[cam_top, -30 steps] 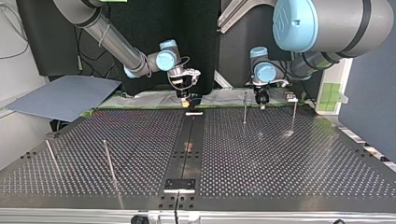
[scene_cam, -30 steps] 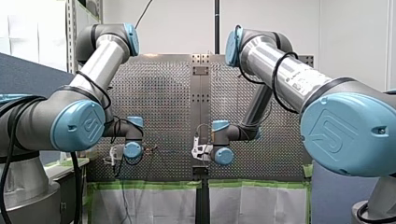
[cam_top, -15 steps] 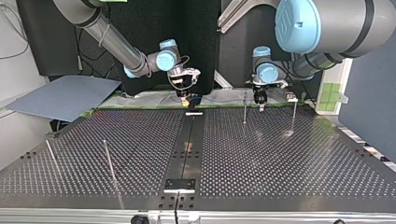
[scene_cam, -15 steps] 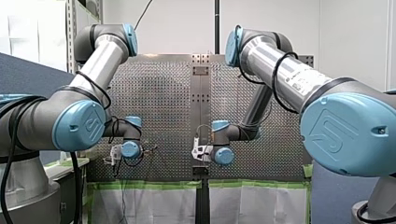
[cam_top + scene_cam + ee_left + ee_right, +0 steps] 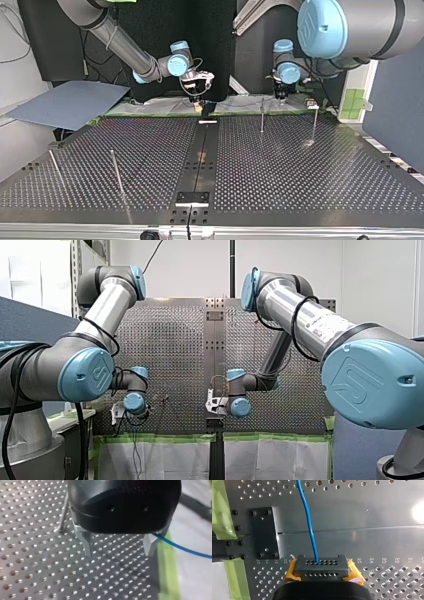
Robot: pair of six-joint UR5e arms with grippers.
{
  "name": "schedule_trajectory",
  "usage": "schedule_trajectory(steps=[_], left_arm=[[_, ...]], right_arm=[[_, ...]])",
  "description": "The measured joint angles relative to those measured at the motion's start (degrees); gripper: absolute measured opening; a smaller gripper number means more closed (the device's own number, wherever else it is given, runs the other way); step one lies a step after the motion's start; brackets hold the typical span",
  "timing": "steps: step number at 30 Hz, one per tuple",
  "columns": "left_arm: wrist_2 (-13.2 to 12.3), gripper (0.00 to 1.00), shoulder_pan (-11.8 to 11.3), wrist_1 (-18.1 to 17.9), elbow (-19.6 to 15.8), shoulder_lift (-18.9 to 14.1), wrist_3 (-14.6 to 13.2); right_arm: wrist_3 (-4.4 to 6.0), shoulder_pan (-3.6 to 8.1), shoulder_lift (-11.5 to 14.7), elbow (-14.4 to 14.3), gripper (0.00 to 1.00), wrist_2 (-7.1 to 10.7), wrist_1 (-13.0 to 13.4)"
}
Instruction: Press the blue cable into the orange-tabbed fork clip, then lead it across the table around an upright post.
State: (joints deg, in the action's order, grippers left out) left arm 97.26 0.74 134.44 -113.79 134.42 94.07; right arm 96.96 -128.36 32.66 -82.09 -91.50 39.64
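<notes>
Two-digit numbers 24, 22, 21 marked the desk (image 5: 374, 517) beside my right pincer (image 5: 322, 566), clamped on the blue cable (image 5: 308, 517); my left pincer (image 5: 117, 547) stood apart.

My left arm (image 5: 97, 310) comes in at the left of the front view, elbow high in the upper left, forearm folded down to a wrist low in the frame. My left hand (image 5: 117, 546) points downward, its two metal fingers (image 5: 86, 545) spread wide apart. My right arm (image 5: 300, 315) fills the right side, bending down to a wrist at lower centre. My right hand (image 5: 322, 567), yellow pads showing at both sides, is clamped on the blue cable (image 5: 308, 522). In the top view the hands hang well apart near the upper edge.
</notes>
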Motion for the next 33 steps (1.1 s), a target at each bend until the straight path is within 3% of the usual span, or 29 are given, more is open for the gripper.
schedule_trajectory(steps=[11,17,26,33], left_arm=[[-6.2,1.0,-0.4,-2.3,-6.0,-2.2,0.8],[-9.6,1.0,-0.5,-2.4,-7.2,-3.4,1.2],[-14.3,1.0,-0.6,-2.3,-9.3,-8.0,4.9],[-12.6,1.0,-0.1,0.9,-10.7,-9.7,3.3]], right_arm=[[0.0,-0.07,0.0,0.0,0.0,0.0,-0.4],[0.0,-0.17,-0.1,0.0,0.0,0.0,-0.5],[0.0,-0.34,-0.1,0.0,0.0,-0.08,-0.5],[0.0,-0.35,-0.1,0.0,0.0,0.05,-0.5]])
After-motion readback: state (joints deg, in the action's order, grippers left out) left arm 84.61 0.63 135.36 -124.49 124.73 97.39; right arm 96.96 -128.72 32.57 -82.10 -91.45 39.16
